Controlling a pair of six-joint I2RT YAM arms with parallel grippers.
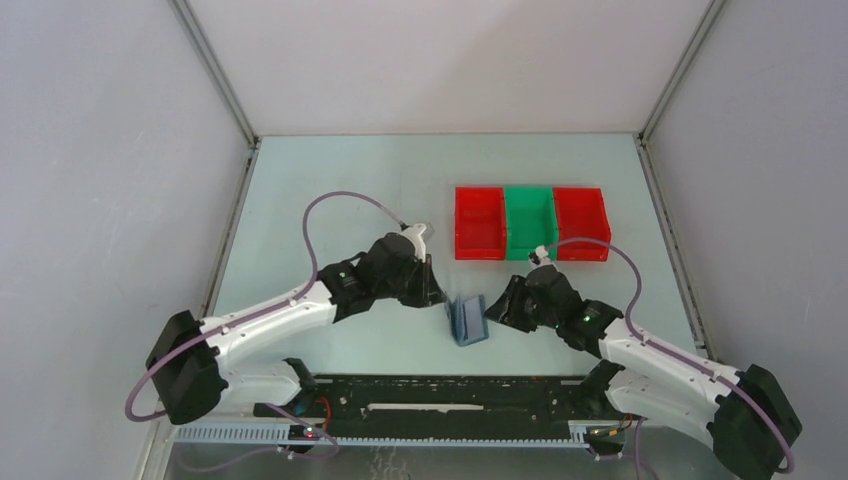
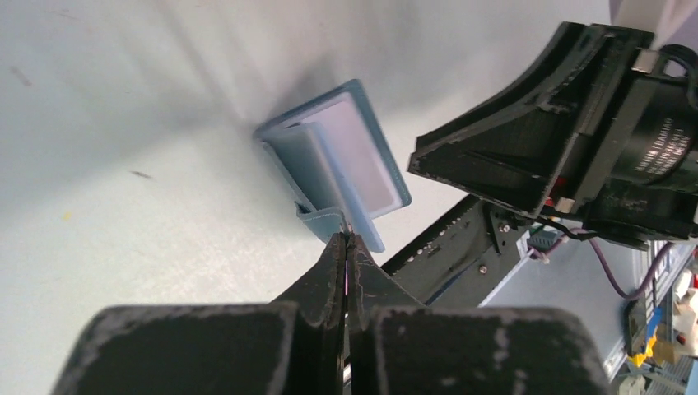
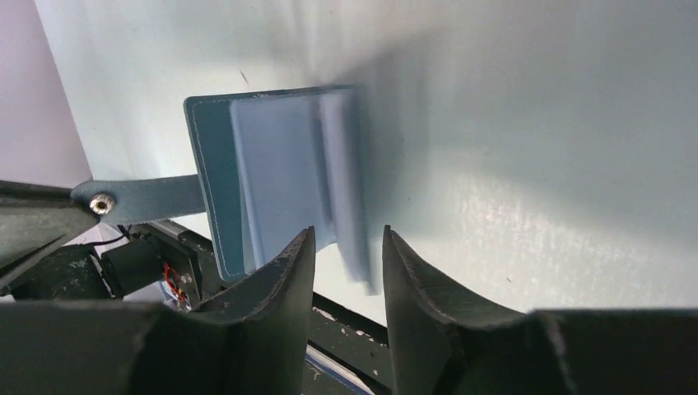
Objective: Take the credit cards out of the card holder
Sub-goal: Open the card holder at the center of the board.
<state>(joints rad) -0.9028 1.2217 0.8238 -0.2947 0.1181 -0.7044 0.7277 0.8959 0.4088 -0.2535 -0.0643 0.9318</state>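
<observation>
The wallet [image 1: 467, 318] stands half open on its edge near the middle of the tabletop's [image 1: 350, 180] near edge, between the two arms. The left jaws are clenched on its strap [image 3: 148, 200]. The right jaws are released, straddling what looks like a pale card [image 2: 362, 156]. The wallet seems soft and floppy, the card thin, stiff and slick, so I'd pinch its exposed end flat.
</observation>
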